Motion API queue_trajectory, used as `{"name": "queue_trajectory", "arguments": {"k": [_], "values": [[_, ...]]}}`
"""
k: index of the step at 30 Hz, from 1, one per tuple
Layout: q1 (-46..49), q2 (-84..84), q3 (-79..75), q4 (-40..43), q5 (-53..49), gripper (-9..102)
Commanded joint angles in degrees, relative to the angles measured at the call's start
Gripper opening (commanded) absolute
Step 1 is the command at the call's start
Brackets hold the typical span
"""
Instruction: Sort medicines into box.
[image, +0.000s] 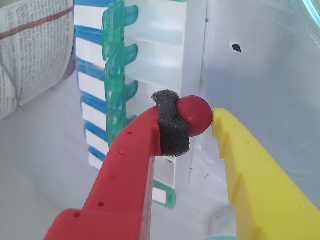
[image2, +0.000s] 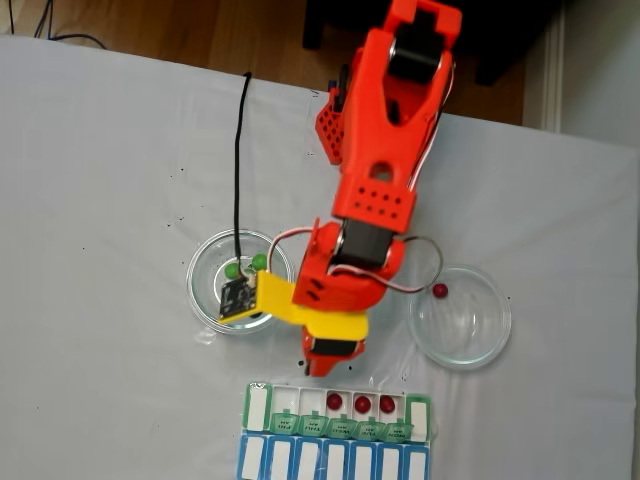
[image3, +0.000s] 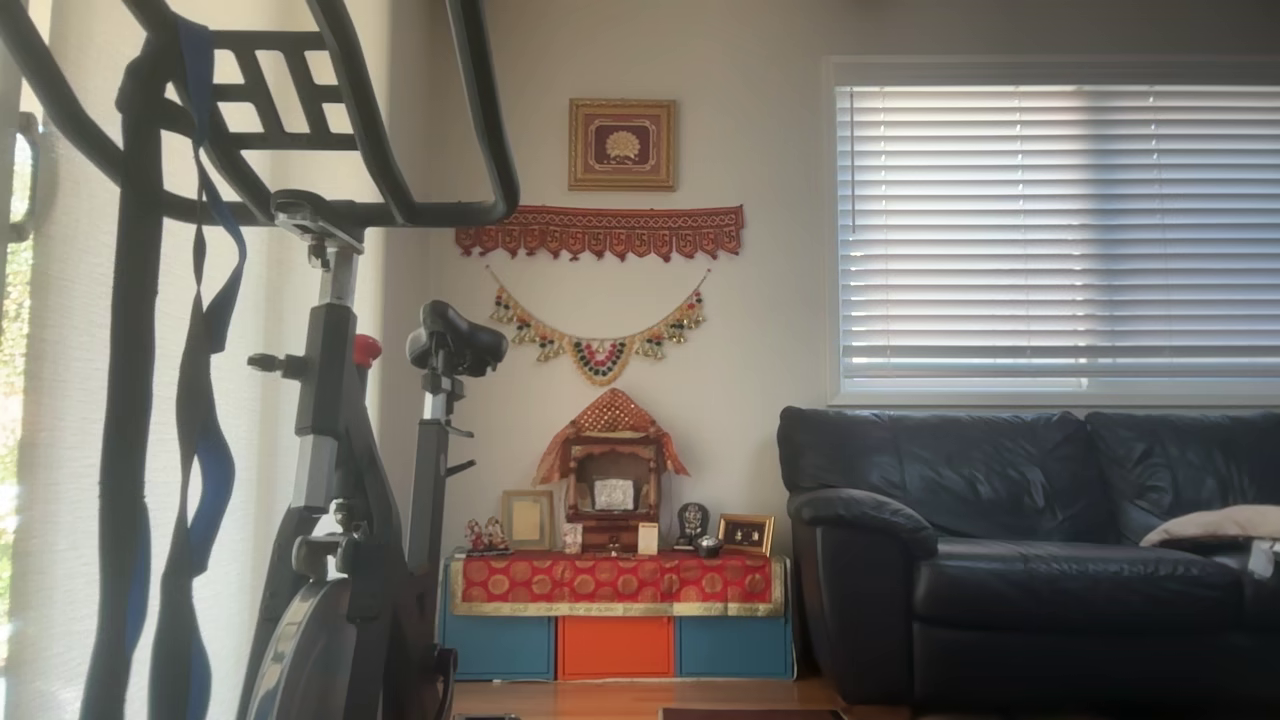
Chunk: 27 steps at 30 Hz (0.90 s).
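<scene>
- In the wrist view, a red ball is clamped in the gripper, between the black foam pad on the red finger and the tip of the yellow finger; the jaws are closed to the ball's width.
- Beyond the ball, the box is seen with its green lids raised and its white compartments open.
- In the fixed view, the gripper is held just beyond the box's far edge, roughly in line with its middle.
- Three red balls are seen in adjacent box compartments, right of centre.
- The blue-lidded row lies against the box's near side.
- A glass dish beyond the box's right end holds one red ball.
- A second dish beyond the box's left end holds two green balls; part of it is covered by the camera and its yellow mount.
- All items rest on a white cloth.
</scene>
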Motion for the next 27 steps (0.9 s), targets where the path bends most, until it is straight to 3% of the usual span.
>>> {"name": "queue_trajectory", "arguments": {"k": [1,11,27], "values": [[0.09,-1.93,-7.56,-1.76,0.53,1],[-1.14,-14.85,-18.46,-0.79,1.23,1],[-2.29,-21.80,-22.94,-2.11,1.76,1]]}}
